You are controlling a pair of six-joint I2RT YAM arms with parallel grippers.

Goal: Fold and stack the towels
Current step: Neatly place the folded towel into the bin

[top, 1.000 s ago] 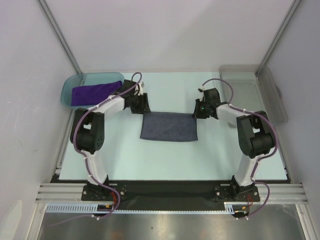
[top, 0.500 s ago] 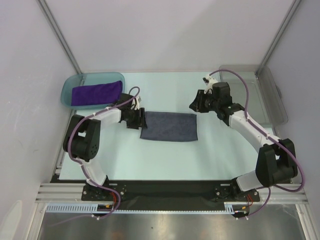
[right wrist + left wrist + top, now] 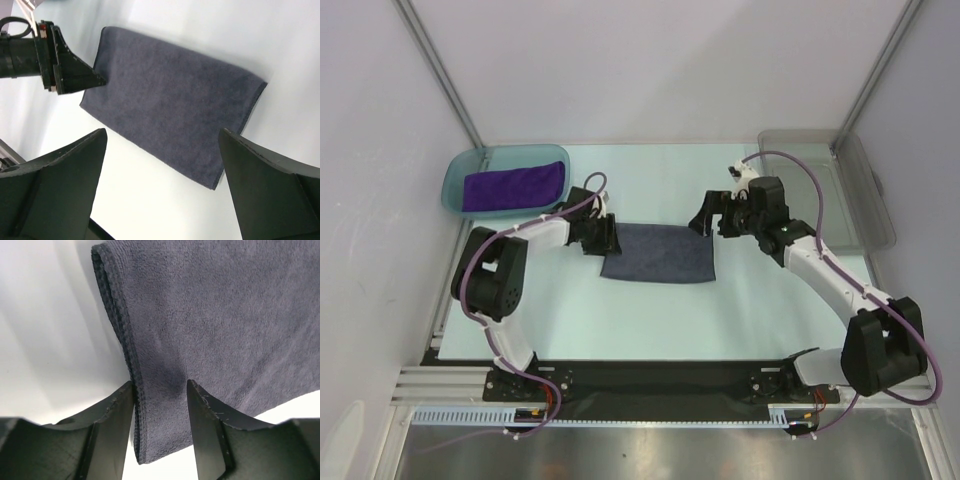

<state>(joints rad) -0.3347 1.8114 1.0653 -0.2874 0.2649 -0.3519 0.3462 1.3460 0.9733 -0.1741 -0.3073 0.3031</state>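
Observation:
A folded grey-blue towel (image 3: 660,252) lies flat in the middle of the table. My left gripper (image 3: 604,238) sits low at its left edge. In the left wrist view the gripper (image 3: 160,382) has its jaws partly apart, astride the towel's (image 3: 225,315) folded hem, with one finger (image 3: 117,415) against the edge. My right gripper (image 3: 705,222) hovers open above the towel's far right corner. In the right wrist view the gripper (image 3: 162,132) holds nothing, and the towel (image 3: 170,105) lies below it. A purple towel (image 3: 515,185) rests folded in the teal tray (image 3: 458,178).
A clear grey bin (image 3: 825,190) stands at the back right, just behind the right arm. The teal tray occupies the back left corner. Slanted frame posts (image 3: 440,75) rise at both back corners. The left gripper (image 3: 65,65) shows in the right wrist view.
The right arm has risen above the towel's right end, and its jaws have spread wide. The left gripper has dropped from behind the towel to its left edge.

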